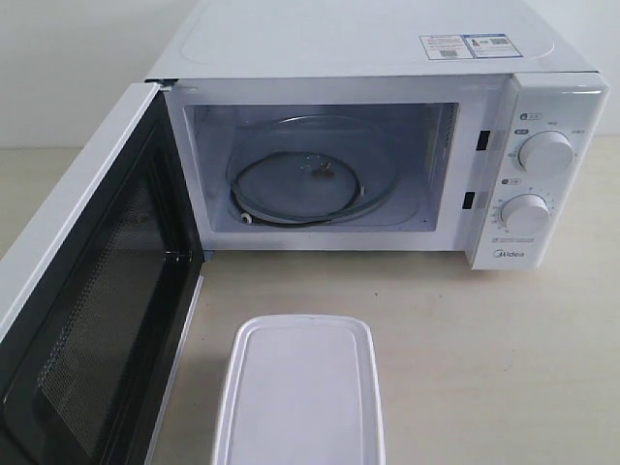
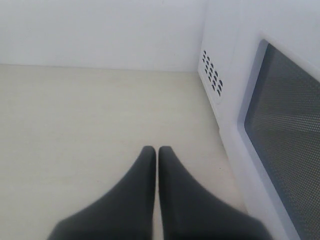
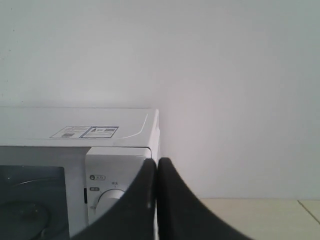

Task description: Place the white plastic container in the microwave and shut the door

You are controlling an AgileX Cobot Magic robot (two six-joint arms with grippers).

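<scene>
The white plastic container lies lidded on the table in front of the microwave, whose cavity with its glass turntable stands exposed. The door is swung wide open to the left, its mesh window facing inward. No gripper appears in the exterior view. In the left wrist view my left gripper is shut and empty above the bare table, beside the door's outer face. In the right wrist view my right gripper is shut and empty, in front of the microwave's dial panel.
A pale wooden table carries everything, and a white wall stands behind. Two round dials sit on the microwave's right panel. Vent holes show on the microwave's side next to the door.
</scene>
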